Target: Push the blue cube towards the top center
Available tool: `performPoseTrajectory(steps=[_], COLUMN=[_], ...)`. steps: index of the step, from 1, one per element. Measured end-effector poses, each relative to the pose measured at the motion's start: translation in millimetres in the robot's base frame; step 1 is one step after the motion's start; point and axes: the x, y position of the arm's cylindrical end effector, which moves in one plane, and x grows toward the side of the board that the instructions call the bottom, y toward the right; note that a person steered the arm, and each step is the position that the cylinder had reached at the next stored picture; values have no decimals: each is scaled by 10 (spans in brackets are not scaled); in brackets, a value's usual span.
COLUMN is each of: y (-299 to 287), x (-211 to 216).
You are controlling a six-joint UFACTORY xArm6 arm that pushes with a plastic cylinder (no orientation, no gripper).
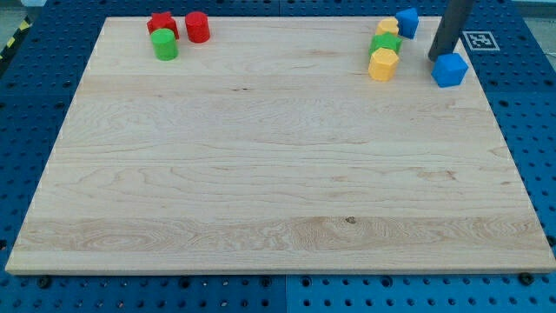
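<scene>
The blue cube (450, 69) sits near the view's top right corner of the wooden board (278, 174). My tip (437, 57) is at the end of the dark rod, right at the cube's upper left side, touching or nearly touching it. A second, smaller blue block (407, 21) lies further up and to the left, by the board's top edge.
Left of the cube stands a cluster: a yellow block (387, 27), a green block (386, 43) and a yellow hexagonal block (382, 64). At the top left are a red block (162, 23), a red cylinder (197, 27) and a green cylinder (164, 44).
</scene>
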Motion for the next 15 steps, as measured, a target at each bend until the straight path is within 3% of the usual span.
performPoseTrajectory(steps=[8, 12, 15], y=[511, -222, -816], x=[595, 1086, 1128])
